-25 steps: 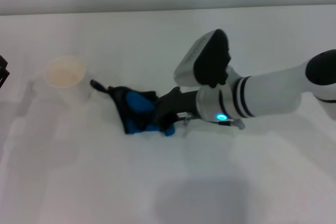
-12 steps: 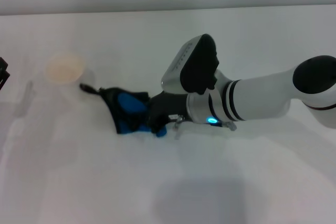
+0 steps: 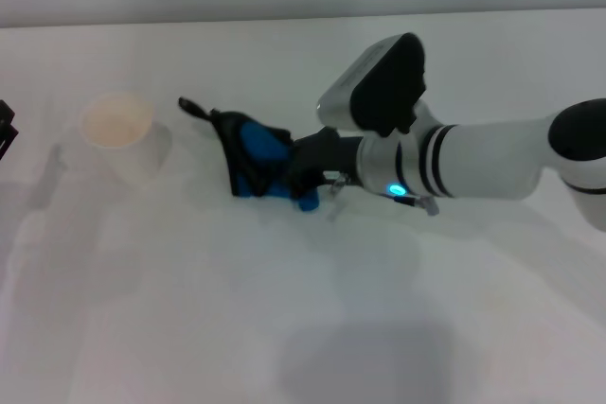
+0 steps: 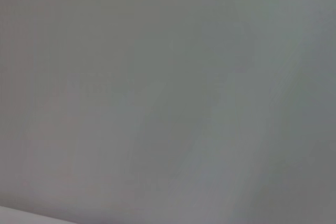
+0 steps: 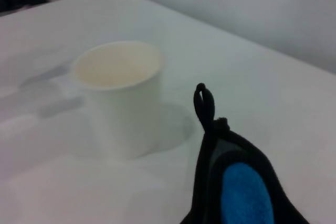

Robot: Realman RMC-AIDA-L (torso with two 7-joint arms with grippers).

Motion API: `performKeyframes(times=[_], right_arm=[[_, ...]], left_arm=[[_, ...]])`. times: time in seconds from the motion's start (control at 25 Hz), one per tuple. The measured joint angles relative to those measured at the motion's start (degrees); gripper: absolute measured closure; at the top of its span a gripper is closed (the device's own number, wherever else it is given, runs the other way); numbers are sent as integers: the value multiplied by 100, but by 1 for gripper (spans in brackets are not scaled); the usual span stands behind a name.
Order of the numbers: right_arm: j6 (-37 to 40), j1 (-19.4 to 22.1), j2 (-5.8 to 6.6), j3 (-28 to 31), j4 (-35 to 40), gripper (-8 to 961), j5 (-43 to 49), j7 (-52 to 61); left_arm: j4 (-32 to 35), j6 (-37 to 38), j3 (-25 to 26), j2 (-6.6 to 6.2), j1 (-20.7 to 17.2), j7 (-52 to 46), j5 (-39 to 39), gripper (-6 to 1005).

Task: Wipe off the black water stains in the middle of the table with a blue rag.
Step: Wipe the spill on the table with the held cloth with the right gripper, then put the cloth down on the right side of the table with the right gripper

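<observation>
1. Right end effector low over the white surface, reaching in from the right, clenched on the blue rag.
2. Rag bunched up right at the tip of that end effector, pressed onto the surface, blue middle with black edging all round.
3. Short black loop sticking out from the rag's far corner, on the side away from the end effector and pointing toward the cup.
4. White paper cup upright, open end up, just past the rag from the right end effector, near the loop but not touching it.
5. Same layout in the right wrist view: rag up close with blue patch inside black trim, loop curling up off it, cup standing beyond on the surface.
6. Black water stains: can't spot any dark blotch on the bare surface around the end effector; whatever sits under the rag is hidden.
7. Left end effector: only a dark sliver at the left edge of the head view, well away from the rag, possibly part of that arm. Can't tell its state; left wrist view just blank grey.
</observation>
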State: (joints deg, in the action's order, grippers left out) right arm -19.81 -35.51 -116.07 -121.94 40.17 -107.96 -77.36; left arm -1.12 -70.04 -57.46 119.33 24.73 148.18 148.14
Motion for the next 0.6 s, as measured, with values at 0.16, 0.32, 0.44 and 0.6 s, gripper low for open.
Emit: performKeyframes(times=[0.16, 0.32, 0.44, 0.6], right_arm=[[-29, 121, 55, 422, -30, 858, 61, 0], [-286, 173, 122, 1023, -223, 858, 182, 1], [-857, 227, 127, 1914, -421, 858, 693, 1], [-1540, 418, 120, 2882, -391, 859, 1427, 5]], left_arm=[[1, -2, -1, 3, -4, 0, -3, 123], [0, -28, -2, 3, -26, 0, -5, 122], [-1, -41, -2, 5, -39, 0, -5, 122], [-3, -44, -2, 17, -40, 0, -5, 122]])
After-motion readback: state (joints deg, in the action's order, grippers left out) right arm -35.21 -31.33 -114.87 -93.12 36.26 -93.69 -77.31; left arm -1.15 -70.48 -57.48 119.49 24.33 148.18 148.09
